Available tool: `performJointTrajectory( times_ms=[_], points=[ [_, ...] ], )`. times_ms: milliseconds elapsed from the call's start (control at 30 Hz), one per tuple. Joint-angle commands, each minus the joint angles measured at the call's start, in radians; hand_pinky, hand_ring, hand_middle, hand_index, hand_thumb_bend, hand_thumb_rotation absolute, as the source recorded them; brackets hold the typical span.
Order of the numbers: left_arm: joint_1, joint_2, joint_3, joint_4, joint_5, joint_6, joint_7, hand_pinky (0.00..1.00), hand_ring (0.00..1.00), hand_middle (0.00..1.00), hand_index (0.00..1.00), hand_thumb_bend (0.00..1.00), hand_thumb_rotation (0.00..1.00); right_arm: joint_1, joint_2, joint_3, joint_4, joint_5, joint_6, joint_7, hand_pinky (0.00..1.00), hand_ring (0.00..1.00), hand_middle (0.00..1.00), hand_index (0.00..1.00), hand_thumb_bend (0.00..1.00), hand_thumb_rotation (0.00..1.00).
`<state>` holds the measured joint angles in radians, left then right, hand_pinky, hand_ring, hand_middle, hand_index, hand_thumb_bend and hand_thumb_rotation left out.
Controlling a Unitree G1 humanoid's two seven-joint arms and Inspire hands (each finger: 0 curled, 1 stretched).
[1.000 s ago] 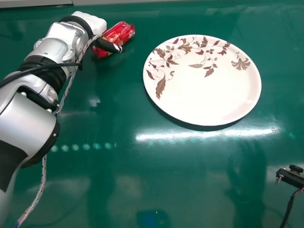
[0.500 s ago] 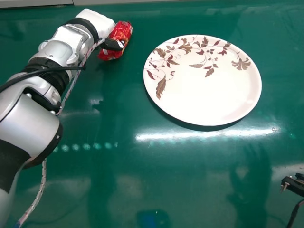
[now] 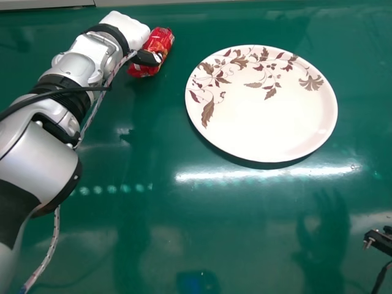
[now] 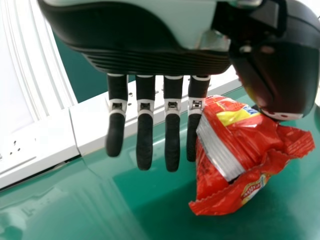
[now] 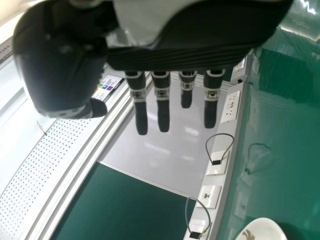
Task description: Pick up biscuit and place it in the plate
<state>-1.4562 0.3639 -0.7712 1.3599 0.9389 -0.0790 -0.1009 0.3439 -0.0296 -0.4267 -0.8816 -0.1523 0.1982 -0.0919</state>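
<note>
Fingers (image 4: 144, 145) on the left hand (image 3: 127, 27) are straight, side by side with slim gaps, in the left wrist view. The thumb stands apart from them. Between the thumb and the nearest finger is the biscuit (image 4: 255, 142), in a crinkled red packet with a silver band; that finger meets the packet's side, and the thumb is right up against it. I cannot tell whether they grip it, or whether it bears on the desk (image 4: 145, 205). A white strip (image 4: 92, 132) runs along the desk's edge beyond the fingers.

From the head view, the left hand is at the far left part of the desk, its pale back up, with a dark digit against the biscuit. The packet slants, between that hand and the plate (image 3: 269, 122), well apart from the plate. The plate is round and cream, with brown leaves and flowers along its far and left parts. Light glints off the desk on the plate's near side. A small black bracket (image 3: 380, 240) with a cable is at the right edge.

Over in the right wrist view, the right hand (image 5: 200, 35) has straight fingers, spaced apart, holding nothing, with the thumb off to one side. Beyond are sockets (image 5: 230, 106), thin cable loops (image 5: 232, 142), a perforated panel (image 5: 30, 170) and part of the plate.
</note>
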Motion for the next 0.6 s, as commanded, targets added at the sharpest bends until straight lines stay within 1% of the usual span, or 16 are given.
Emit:
performJointTrajectory(
  times_ms=[0,133,200,267,333,367,433,500,567],
  points=[
    [0.012,0.001,0.011,-0.002,-0.009,-0.010,0.016,0.27,0.37,0.48,0.57,0.48,0.00,0.020,0.010,-0.005,0.001,-0.011,-0.016,-0.009,0.79,0.84,0.85,0.81,0.41,0.25],
    [0.001,0.013,0.029,-0.011,-0.025,-0.026,0.029,0.26,0.37,0.48,0.57,0.48,0.00,0.024,0.009,-0.008,0.011,0.002,-0.028,-0.007,0.80,0.85,0.86,0.82,0.41,0.26],
    [-0.006,0.018,0.036,-0.015,-0.033,-0.031,0.034,0.22,0.36,0.46,0.56,0.48,0.00,0.023,0.009,-0.005,0.016,-0.001,-0.028,-0.008,0.82,0.86,0.86,0.82,0.41,0.26],
    [-0.015,0.024,0.046,-0.020,-0.040,-0.038,0.034,0.22,0.36,0.46,0.55,0.48,0.00,0.020,0.012,0.001,0.019,-0.007,-0.024,-0.012,0.82,0.86,0.86,0.82,0.41,0.27],
    [-0.020,0.036,0.062,-0.028,-0.048,-0.063,0.046,0.23,0.37,0.47,0.54,0.48,0.00,0.016,0.010,0.005,0.026,-0.012,-0.021,-0.014,0.83,0.86,0.86,0.82,0.42,0.29],
    [-0.022,0.041,0.068,-0.032,-0.051,-0.073,0.053,0.20,0.36,0.46,0.54,0.48,0.00,0.013,0.007,0.006,0.033,-0.013,-0.026,-0.013,0.82,0.86,0.86,0.82,0.42,0.29],
    [-0.022,0.052,0.077,-0.038,-0.059,-0.092,0.078,0.12,0.36,0.44,0.52,0.49,0.00,0.005,0.001,0.007,0.045,-0.013,-0.036,-0.011,0.82,0.85,0.85,0.82,0.42,0.28],
    [-0.024,0.060,0.084,-0.043,-0.064,-0.107,0.095,0.09,0.21,0.40,0.51,0.49,0.00,-0.001,-0.003,0.010,0.055,-0.009,-0.043,-0.008,0.82,0.85,0.85,0.82,0.42,0.30],
    [-0.027,0.066,0.092,-0.048,-0.066,-0.117,0.106,0.08,0.16,0.39,0.50,0.50,0.00,-0.008,-0.001,0.012,0.063,0.004,-0.049,-0.005,0.83,0.86,0.86,0.82,0.42,0.29]
  ],
)
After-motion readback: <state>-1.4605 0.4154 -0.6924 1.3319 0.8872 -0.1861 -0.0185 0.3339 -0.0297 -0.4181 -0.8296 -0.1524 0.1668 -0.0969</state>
